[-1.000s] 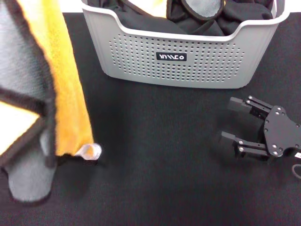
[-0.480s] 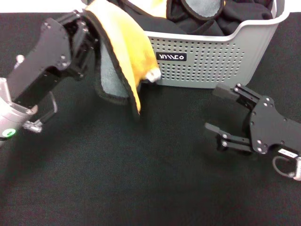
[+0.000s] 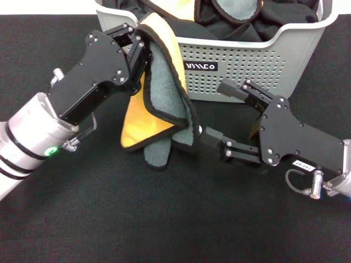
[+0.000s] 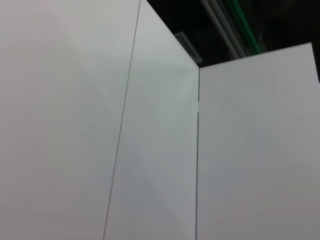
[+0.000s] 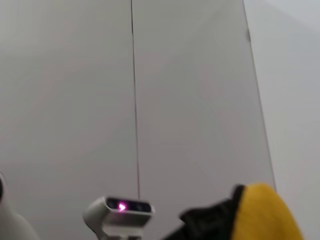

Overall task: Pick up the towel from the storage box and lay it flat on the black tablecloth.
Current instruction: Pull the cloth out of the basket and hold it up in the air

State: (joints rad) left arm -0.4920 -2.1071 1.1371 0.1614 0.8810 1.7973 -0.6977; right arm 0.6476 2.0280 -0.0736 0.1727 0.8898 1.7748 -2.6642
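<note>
The towel (image 3: 159, 104) hangs folded in front of the storage box (image 3: 241, 71), its black-stitched edge drooping just above the black tablecloth (image 3: 164, 219). The left gripper (image 3: 137, 46) is clenched on its top fold. The right gripper (image 3: 219, 118), jaws spread, reaches the towel's right edge. Open cloth lies nearer.

Left gripper (image 3: 141, 46) jaws clamped, raised; right gripper (image 3: 219, 118) jaws spread, reaching leftward.

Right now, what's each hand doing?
Left hand: shut on the towel, held up before the storage box.
Right hand: open, beside the hanging towel.
</note>
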